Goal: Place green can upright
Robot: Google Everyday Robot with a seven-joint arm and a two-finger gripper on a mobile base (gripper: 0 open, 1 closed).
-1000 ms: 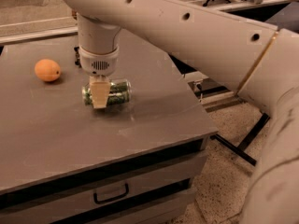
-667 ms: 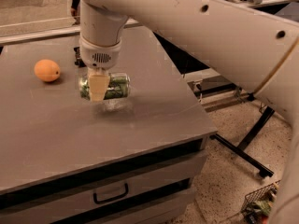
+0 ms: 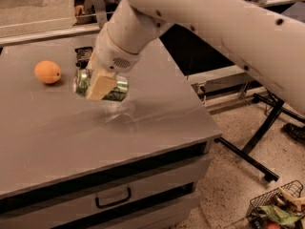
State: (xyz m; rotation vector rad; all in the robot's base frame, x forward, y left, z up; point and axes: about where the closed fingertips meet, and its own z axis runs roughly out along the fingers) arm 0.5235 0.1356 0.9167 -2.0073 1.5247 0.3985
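The green can (image 3: 115, 88) has a green and white side and a silver end facing left. It lies on its side in the air, lifted a little above the grey table (image 3: 143, 123). My gripper (image 3: 101, 86) is shut on the green can around its middle, with a pale finger (image 3: 100, 86) across the front of it. The large white arm (image 3: 200, 23) reaches down from the upper right. The can's middle is hidden behind the finger.
An orange fruit (image 3: 47, 72) lies on the table to the can's left. A small flat black packet (image 3: 84, 54) lies behind the gripper. The table has drawers (image 3: 112, 197) at the front. A wire basket (image 3: 276, 209) with packets stands on the floor, lower right.
The gripper has closed on the can and lifted it off the table, still lying sideways. The arm has swung up and rightward in view.
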